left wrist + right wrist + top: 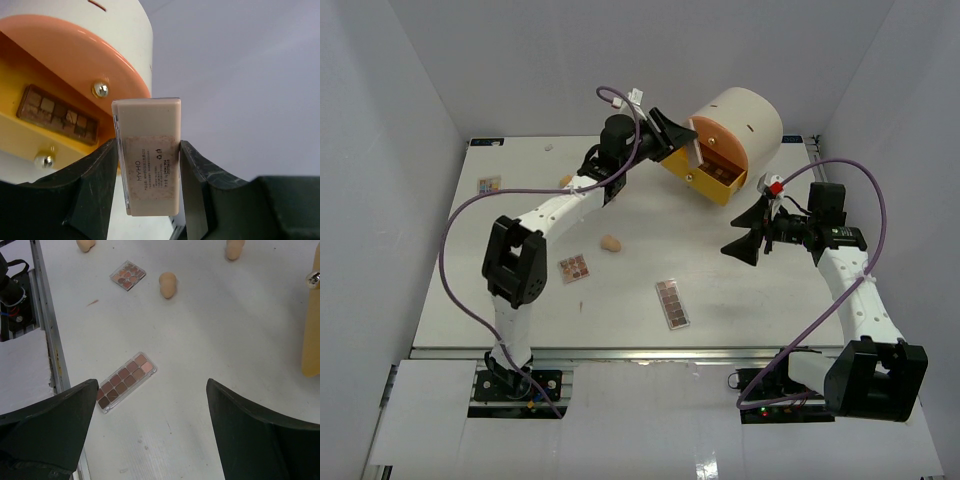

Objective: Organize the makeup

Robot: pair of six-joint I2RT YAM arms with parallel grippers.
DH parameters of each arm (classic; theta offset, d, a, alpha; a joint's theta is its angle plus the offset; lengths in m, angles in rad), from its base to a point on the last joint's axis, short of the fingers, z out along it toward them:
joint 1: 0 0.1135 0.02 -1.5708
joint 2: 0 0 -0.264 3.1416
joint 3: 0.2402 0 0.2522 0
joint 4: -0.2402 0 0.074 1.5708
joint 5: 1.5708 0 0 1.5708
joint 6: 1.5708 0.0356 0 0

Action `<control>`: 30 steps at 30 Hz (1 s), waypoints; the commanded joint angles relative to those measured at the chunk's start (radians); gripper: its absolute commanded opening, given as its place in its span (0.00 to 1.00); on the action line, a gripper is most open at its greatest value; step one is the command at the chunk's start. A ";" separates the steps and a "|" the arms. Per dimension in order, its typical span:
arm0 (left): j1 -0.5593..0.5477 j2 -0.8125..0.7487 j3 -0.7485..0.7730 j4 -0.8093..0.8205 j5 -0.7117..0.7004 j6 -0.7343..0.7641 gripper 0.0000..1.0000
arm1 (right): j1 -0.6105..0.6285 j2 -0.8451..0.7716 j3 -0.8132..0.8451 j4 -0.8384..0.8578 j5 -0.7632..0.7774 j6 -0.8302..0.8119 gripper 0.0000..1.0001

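Palette gripped between left jaws, yellow drawer just beyond

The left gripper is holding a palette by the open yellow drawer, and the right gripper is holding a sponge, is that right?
No. The right gripper holds nothing: the right wrist view shows its jaws open over the table. The left gripper does hold a palette by the open yellow drawer.

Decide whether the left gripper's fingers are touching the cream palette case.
Touching. Left wrist view: both fingers press flush against the palette case at its sides.
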 commanded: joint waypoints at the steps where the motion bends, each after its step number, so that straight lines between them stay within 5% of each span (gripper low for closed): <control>1: 0.001 0.127 0.163 0.138 -0.062 -0.221 0.18 | -0.013 -0.024 -0.011 0.028 -0.040 0.015 0.95; 14: 0.001 0.323 0.344 0.085 -0.208 -0.291 0.26 | -0.020 -0.016 -0.011 0.029 -0.048 0.013 0.95; 25: 0.001 0.332 0.359 0.035 -0.175 -0.277 0.98 | -0.025 -0.020 -0.014 0.029 -0.054 0.012 0.95; 30: 0.001 0.317 0.367 0.025 -0.158 -0.257 0.98 | -0.029 -0.020 -0.014 0.029 -0.054 0.012 0.95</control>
